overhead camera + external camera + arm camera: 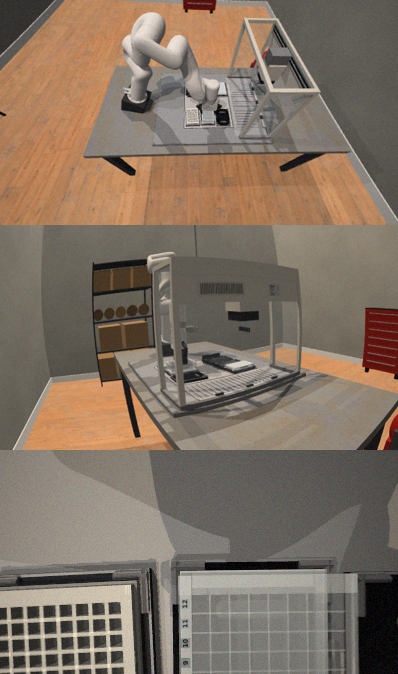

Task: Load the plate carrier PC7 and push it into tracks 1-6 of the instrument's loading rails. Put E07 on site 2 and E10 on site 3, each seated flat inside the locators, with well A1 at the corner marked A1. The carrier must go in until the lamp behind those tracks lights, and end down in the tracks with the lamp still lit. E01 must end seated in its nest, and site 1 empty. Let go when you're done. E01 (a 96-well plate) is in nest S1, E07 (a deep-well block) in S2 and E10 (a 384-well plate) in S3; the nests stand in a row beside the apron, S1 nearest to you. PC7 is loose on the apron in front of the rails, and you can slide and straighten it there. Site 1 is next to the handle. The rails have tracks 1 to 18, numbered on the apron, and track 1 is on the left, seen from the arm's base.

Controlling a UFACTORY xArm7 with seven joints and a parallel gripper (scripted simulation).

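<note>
My gripper (208, 108) is open and empty, hovering just above the middle nest; it also shows in the exterior view (184, 357). Its fingers are not in the wrist view. The translucent grey gridded block E07 (267, 622) (208, 118) sits in the middle nest. The white 96-well plate E01 (65, 630) (192, 116) sits in the nest nearest the arm's base. The third nest (222, 117) is black and holds no plate. The dark carrier PC7 (220, 360) lies on the apron, partly hidden by my arm. A white plate, E10 (239, 365), lies on its end nearest the rails.
The ribbed loading rails (240, 102) lie right of the nests, under the instrument's tall white frame (275, 67). The frame's posts stand close beside the nests and carrier. My arm's base (136, 101) is at the table's left.
</note>
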